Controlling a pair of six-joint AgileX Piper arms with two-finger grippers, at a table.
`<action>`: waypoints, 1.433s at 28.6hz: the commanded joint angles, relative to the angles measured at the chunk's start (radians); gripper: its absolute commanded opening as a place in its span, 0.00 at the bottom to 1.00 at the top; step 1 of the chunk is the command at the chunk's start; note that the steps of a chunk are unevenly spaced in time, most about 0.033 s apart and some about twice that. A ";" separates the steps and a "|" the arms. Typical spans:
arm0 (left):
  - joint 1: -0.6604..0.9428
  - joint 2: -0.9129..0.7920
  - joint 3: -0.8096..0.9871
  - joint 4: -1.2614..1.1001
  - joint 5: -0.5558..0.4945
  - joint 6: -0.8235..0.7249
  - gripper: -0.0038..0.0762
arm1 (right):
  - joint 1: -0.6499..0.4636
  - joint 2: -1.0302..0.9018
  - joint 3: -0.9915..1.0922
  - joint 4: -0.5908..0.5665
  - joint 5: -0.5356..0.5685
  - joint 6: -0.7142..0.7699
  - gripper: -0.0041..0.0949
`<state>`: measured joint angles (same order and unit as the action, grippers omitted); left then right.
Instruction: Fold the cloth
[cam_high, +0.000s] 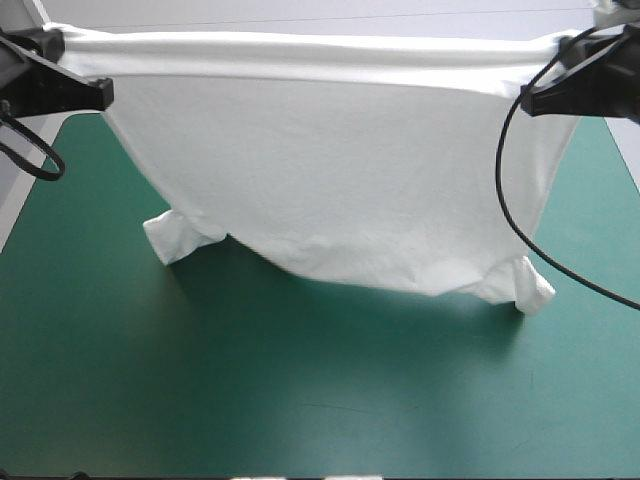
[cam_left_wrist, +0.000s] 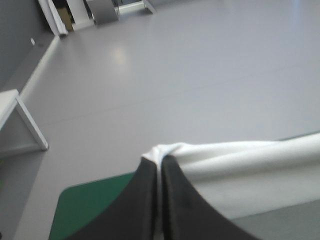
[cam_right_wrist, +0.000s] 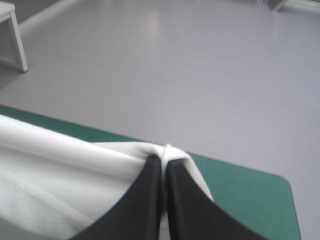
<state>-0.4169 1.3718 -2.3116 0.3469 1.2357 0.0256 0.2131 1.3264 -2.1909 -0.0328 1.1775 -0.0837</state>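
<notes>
The white T-shirt (cam_high: 330, 170) hangs stretched in the air between my two raised arms, its top edge taut near the table's far edge. Both sleeves dangle low, one at the left (cam_high: 175, 236), one at the right (cam_high: 522, 285), touching the teal-green cover. My left gripper (cam_left_wrist: 160, 162) is shut on the T-shirt (cam_left_wrist: 240, 160) at one top corner, white cloth bunched at the fingertips. My right gripper (cam_right_wrist: 165, 152) is shut on the T-shirt (cam_right_wrist: 55, 175) at the other corner. In the high view both grippers' fingertips are visible at the cloth's top corners.
The teal-green cover (cam_high: 300, 390) lies bare in front of the hanging shirt. The table's far corners show in the wrist views (cam_left_wrist: 85, 205) (cam_right_wrist: 255, 195), with grey floor beyond them.
</notes>
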 joint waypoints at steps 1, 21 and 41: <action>-0.003 0.021 -0.167 0.054 -0.094 0.052 0.04 | -0.001 -0.027 -0.146 -0.088 -0.079 -0.014 0.03; -0.003 -0.062 -0.345 0.038 -0.143 0.163 0.04 | -0.001 -0.143 -0.326 -0.055 -0.140 -0.096 0.03; 0.090 0.284 -0.307 -0.002 -0.467 0.124 0.04 | -0.001 0.283 -0.327 0.070 -0.672 -0.103 0.03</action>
<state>-0.3574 1.6921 -2.5971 0.3302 0.9171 0.1691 0.2151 1.6342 -2.4964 0.0359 0.7288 -0.1803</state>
